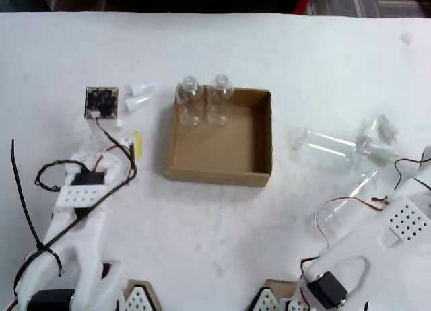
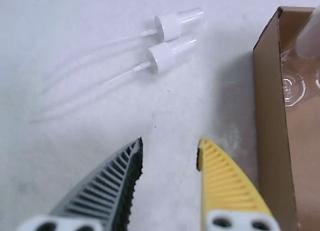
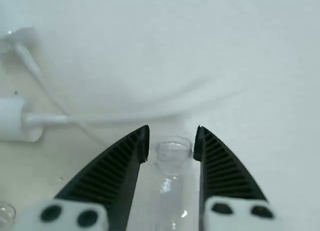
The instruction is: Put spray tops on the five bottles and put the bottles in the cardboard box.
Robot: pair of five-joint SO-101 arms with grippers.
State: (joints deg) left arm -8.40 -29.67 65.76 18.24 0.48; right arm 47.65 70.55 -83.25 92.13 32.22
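The cardboard box sits mid-table with two clear, uncapped bottles standing against its far wall. Left of it lie two white spray tops, seen close in the left wrist view. My left gripper is open just short of them, next to the box wall. On the right, clear bottles lie on their sides near more spray tops. My right gripper is open, its black fingers closely flanking a lying bottle's neck.
A small black square camera with a cable is mounted on my left arm, left of the box. Both arm bases stand at the near edge. A spray top with its tube lies beside my right gripper.
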